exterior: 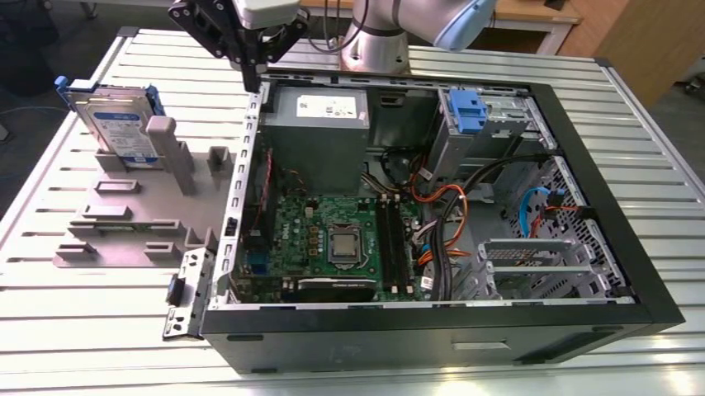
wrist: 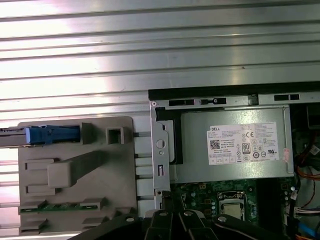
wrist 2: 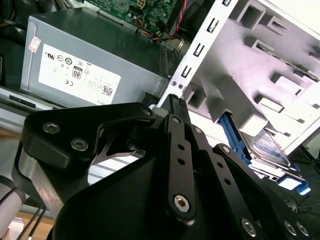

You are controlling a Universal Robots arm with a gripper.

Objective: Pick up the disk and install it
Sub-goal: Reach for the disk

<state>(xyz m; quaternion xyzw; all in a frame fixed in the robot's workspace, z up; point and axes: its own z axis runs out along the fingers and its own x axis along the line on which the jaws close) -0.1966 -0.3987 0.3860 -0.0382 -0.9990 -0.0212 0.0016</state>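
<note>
exterior view overlooks the whole case (exterior: 441, 330); both wrist views (closer) share its power supply (wrist: 232, 150).

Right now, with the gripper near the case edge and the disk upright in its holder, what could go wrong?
The gripper hangs close to the case edge; a low sideways move could strike it.
The disk stands upright in the grey holder; an off-centre grasp might tip it.
Loose cables inside could snag it.
</note>
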